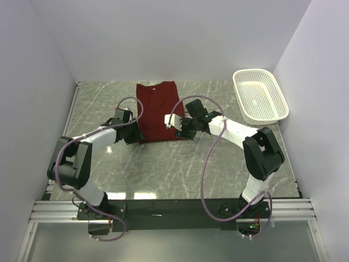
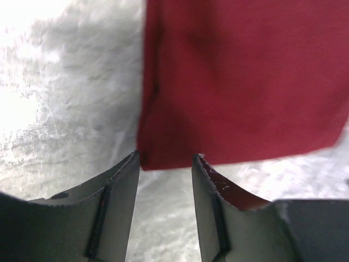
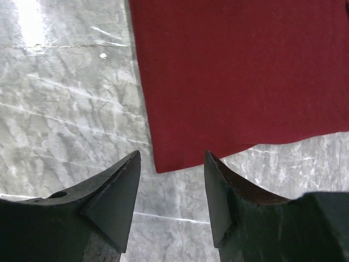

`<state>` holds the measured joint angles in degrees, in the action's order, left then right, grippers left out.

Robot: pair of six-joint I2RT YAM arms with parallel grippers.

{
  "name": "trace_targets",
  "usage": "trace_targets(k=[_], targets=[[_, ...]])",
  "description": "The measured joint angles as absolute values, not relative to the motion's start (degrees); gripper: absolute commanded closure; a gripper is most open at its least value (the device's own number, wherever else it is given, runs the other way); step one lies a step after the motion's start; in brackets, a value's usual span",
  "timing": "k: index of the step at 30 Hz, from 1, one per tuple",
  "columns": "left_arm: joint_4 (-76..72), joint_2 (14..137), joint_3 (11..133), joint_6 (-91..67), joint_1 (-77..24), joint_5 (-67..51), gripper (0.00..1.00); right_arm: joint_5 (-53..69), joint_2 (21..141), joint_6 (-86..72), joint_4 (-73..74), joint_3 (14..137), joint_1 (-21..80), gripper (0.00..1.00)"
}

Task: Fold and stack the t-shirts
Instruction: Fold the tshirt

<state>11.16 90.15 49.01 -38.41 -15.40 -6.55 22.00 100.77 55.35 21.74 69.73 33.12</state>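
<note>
Dark red short-sleeved cotton t-shirt (image 1: pixel 158 112), folded lengthwise into a narrow rectangle on the grey marbled table (image 1: pixel 163 169). One near corner lies just ahead of the left gripper (image 2: pixel 166 155), the other ahead of the right gripper (image 3: pixel 173 154). Both jaws are parted and empty. The crosswise fold appears still to be done.

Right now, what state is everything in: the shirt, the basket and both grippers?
t-shirt: folded into a narrow rectangle, lying flat on the table.
left gripper: open, the shirt's near left corner between its fingertips, not clamped.
right gripper: open, the shirt's near right corner between its fingertips, not clamped.
basket: upright at the table's far right, nothing visible inside.
</note>
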Motion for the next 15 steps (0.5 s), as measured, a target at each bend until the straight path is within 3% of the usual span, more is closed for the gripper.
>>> trace_targets(k=[4,9,13,15], targets=[[11.4,94.1,49.6,-39.8,-15.4,-6.2,0.57,21.6,100.8,54.9,21.2,69.8,33.1,0.43],[10.7,94.0,49.1,-41.1,-15.5,-5.3,0.86,21.0,100.8,54.6,20.6,69.8,33.1,0.43],[10.1,93.8,48.5,-41.5,-15.6,-5.2,0.92,20.6,100.8,54.2,20.5,69.8,33.1,0.43],[9.6,93.6,48.1,-41.4,-15.6,-5.3,0.99,20.6,100.8,53.8,20.5,69.8,33.1,0.43]])
